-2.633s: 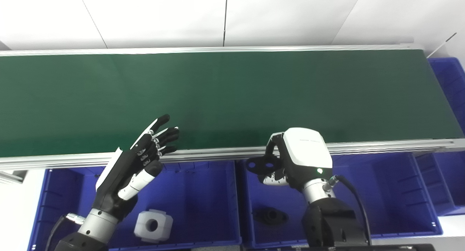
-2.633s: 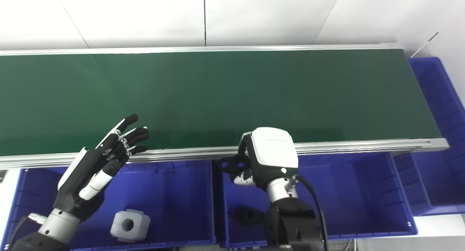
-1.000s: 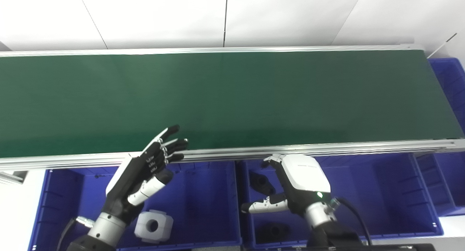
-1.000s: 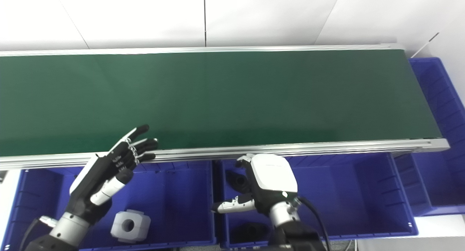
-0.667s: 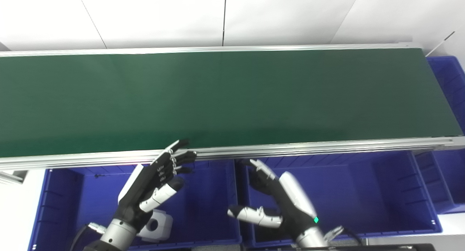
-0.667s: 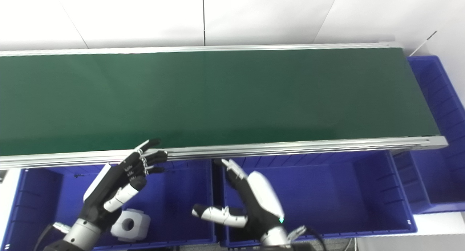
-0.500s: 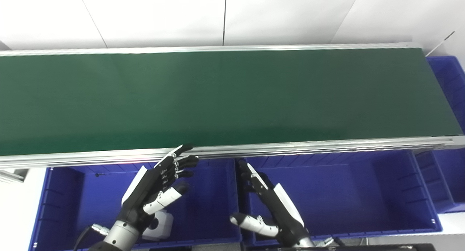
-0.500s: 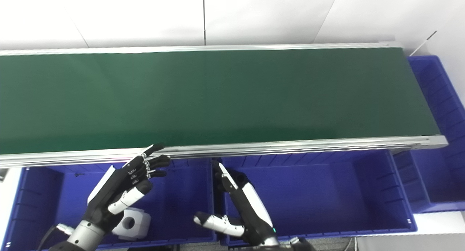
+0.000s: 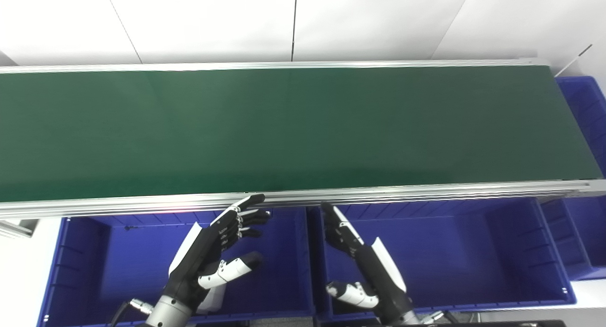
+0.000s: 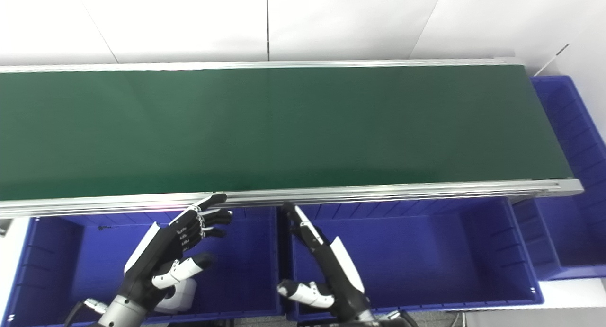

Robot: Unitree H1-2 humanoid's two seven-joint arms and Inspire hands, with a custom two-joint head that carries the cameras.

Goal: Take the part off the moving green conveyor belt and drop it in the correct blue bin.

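Conveyor belt bare, no part visible. Left robot hand and right robot hand both spread, holding nothing, low over blue bins. Neither nearer.

Lighting: bright, even, diffuse.
Shadows: soft, inside blue bins.
Glare: faint sheen on conveyor rail.
Focus: sharp; slight compression softness.
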